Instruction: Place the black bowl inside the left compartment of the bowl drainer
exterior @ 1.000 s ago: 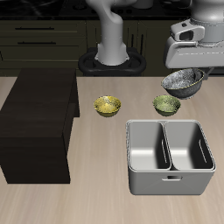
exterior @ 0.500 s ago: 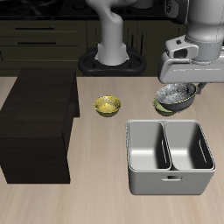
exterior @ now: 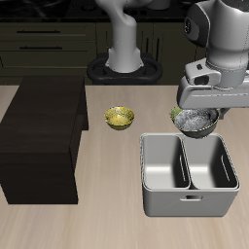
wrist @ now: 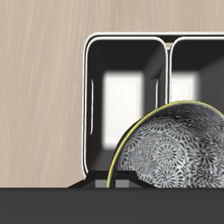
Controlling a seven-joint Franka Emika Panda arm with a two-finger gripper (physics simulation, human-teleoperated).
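Note:
My gripper (exterior: pixel 201 109) is shut on the black bowl (exterior: pixel 197 122), holding it by the rim, slightly tilted. The bowl hangs just above the back edge of the grey bowl drainer (exterior: pixel 190 205), over the well farther from the dark cabinet. In the wrist view the speckled silvery bowl (wrist: pixel 171 150) fills much of the frame, with a thin yellow-green line along its edge. Beyond it the drainer (wrist: pixel 87 105) shows both deep wells and the centre divider. My fingertips are partly visible in both views.
A small yellow-green bowl (exterior: pixel 119 118) sits on the table behind the drainer. A second one (exterior: pixel 176 116) peeks out from under the held bowl. A large dark cabinet (exterior: pixel 39 136) stands beside the drainer, and the robot's base (exterior: pixel 124 60) is at the back.
The gripper has come down and toward the table's front with the black bowl, from high behind the drainer to just above its back edge.

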